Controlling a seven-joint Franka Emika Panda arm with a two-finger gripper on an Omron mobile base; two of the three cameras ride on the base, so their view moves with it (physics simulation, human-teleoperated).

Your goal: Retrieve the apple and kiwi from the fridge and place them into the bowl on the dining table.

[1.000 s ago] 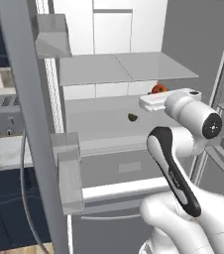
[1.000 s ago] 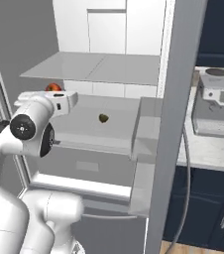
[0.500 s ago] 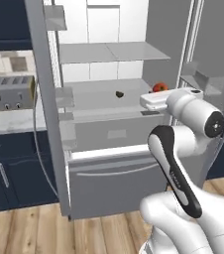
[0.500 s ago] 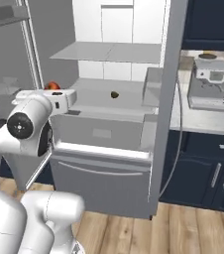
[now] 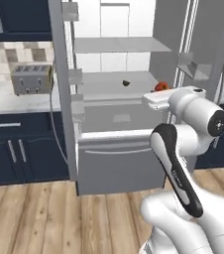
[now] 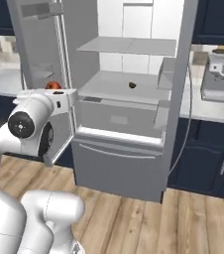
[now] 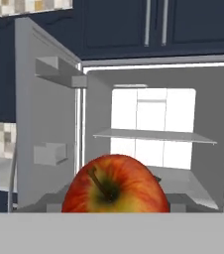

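holding apple (image 7: 115, 183) in pincer (image 5: 159, 89); kiwi (image 5: 126, 83) on fridge (image 5: 119, 124) shelf.

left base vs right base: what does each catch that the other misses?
Left base: a toaster on the counter to the left of the fridge. Right base: a coffee machine on the counter to the fridge's right. Both: the fridge with its doors open, the kiwi lying on a middle shelf, and the apple at the gripper, out in front of the fridge, plus navy cabinets and the wood floor.
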